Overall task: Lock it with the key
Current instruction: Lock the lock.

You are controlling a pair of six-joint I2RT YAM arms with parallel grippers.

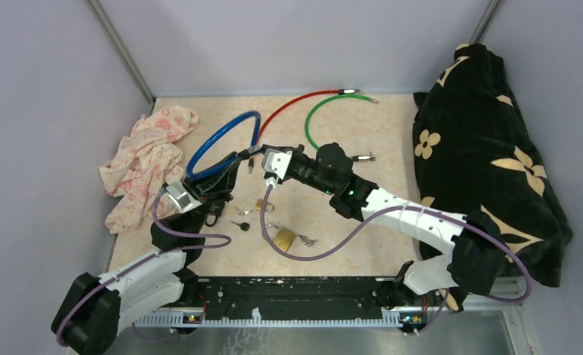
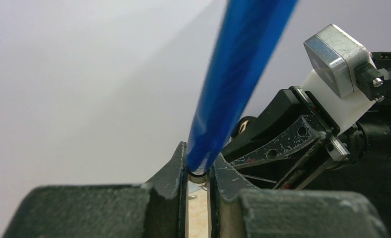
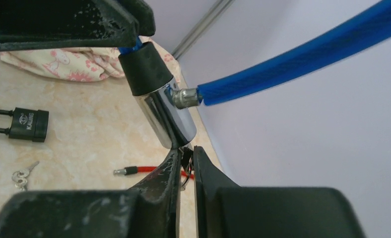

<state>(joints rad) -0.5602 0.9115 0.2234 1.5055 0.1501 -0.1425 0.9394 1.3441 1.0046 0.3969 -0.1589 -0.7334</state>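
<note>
Over the table, three cables: blue cable lock, red cable, green cable. My left fingers clamp the blue; my right fingers pinch shut under its chrome barrel, clear only from the right wrist.

My bench has a beige marbled top, boxed in by plain lilac walls with grey metal posts at both far corners, evenly lit

Cloth left of cable lock
</note>
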